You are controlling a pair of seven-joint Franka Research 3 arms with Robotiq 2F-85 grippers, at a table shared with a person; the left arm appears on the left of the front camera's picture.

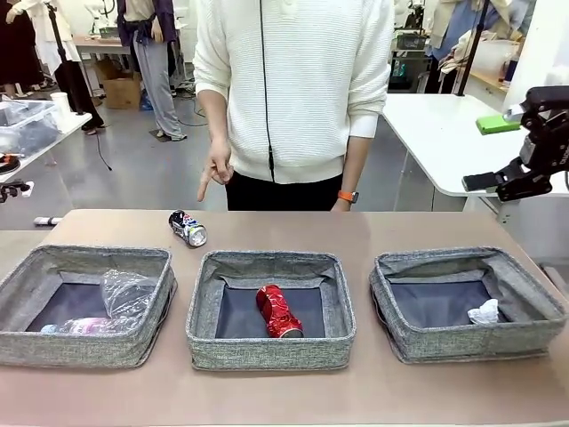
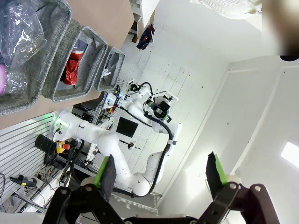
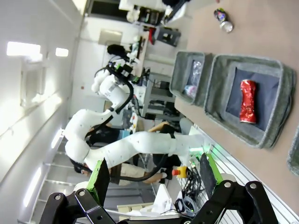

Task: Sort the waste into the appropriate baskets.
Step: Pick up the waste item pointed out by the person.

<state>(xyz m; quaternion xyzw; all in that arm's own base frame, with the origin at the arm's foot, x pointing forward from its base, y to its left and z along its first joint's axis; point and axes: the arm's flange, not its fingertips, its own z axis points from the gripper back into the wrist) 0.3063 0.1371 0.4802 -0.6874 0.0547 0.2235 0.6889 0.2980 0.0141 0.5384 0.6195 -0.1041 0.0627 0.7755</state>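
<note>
Front view: the blue can (image 1: 188, 229) lies on its side on the tabletop (image 1: 373, 227) behind the baskets, under the person's pointing hand (image 1: 214, 171). The red can (image 1: 278, 311) sits in the middle basket (image 1: 269, 350). The blue can looks light, thin-walled and slick; grip it across the barrel.

Left wrist view: left gripper (image 2: 161, 178) wide open, empty.

Right wrist view: right gripper (image 3: 153, 179) wide open, empty.

Printed can (image 1: 188, 229) on table (image 1: 284, 227) behind three baskets (image 1: 271, 307).
</note>
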